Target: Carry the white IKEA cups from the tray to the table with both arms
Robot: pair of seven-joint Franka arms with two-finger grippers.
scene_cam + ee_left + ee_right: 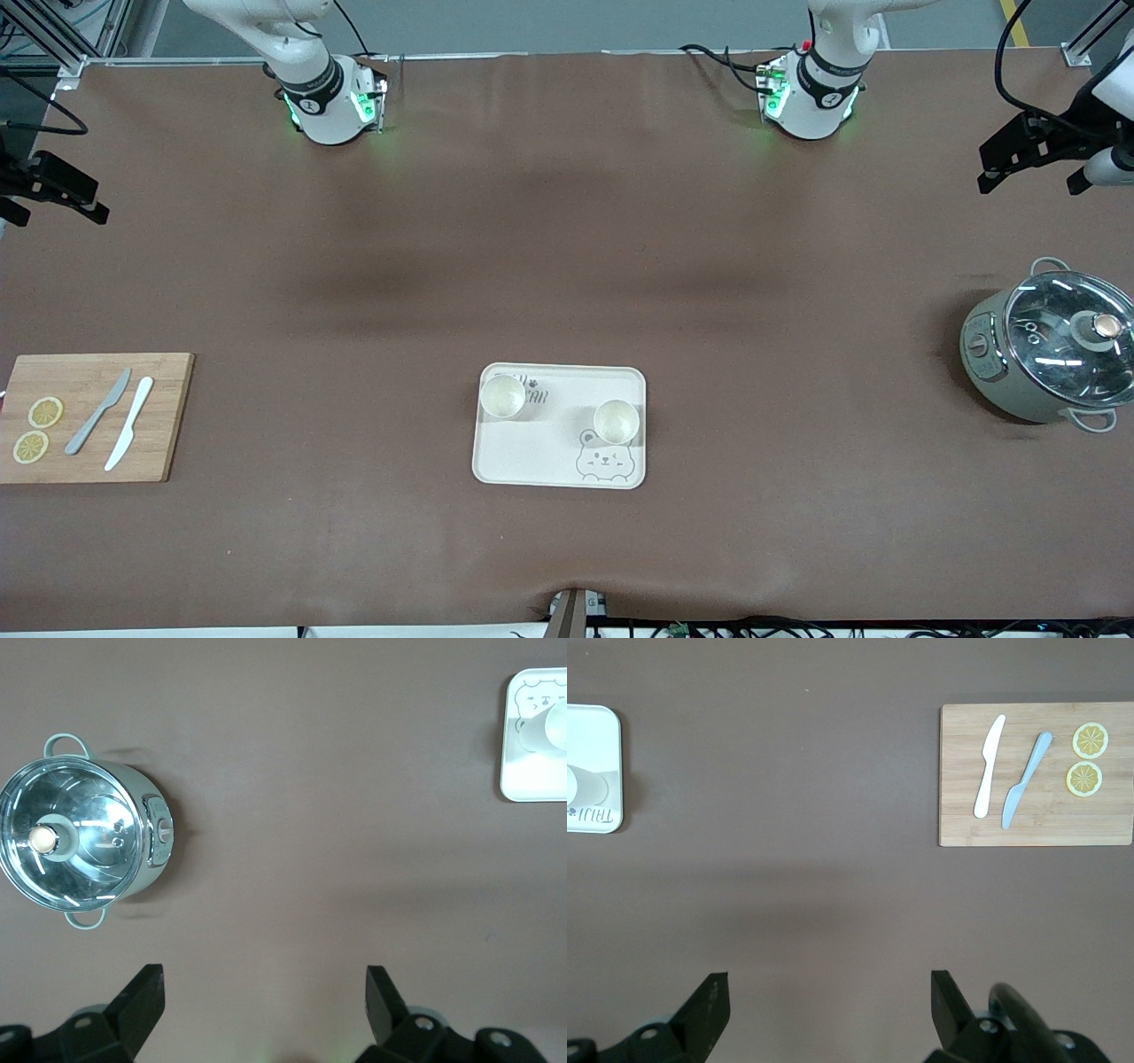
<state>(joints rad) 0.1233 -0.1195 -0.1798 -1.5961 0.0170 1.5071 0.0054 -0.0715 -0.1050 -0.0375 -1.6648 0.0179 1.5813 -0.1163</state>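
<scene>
Two white IKEA cups stand upright on the cream bear-printed tray [540, 447] at the table's middle. One cup [502, 395] is at the tray's corner toward the right arm's end. The other cup [616, 420] is beside the bear drawing. My left gripper [1032, 168] hangs open and empty, high over the table's left-arm end, above the pot; it also shows in the left wrist view [264, 979]. My right gripper [49, 199] hangs open and empty, high over the right-arm end; it also shows in the right wrist view [829, 983]. Each wrist view shows only an edge of the tray [532, 784] [594, 726].
A pale green pot with a glass lid [1050, 346] stands at the left arm's end. A wooden cutting board [93, 416] with two knives and two lemon slices lies at the right arm's end. Brown cloth covers the table.
</scene>
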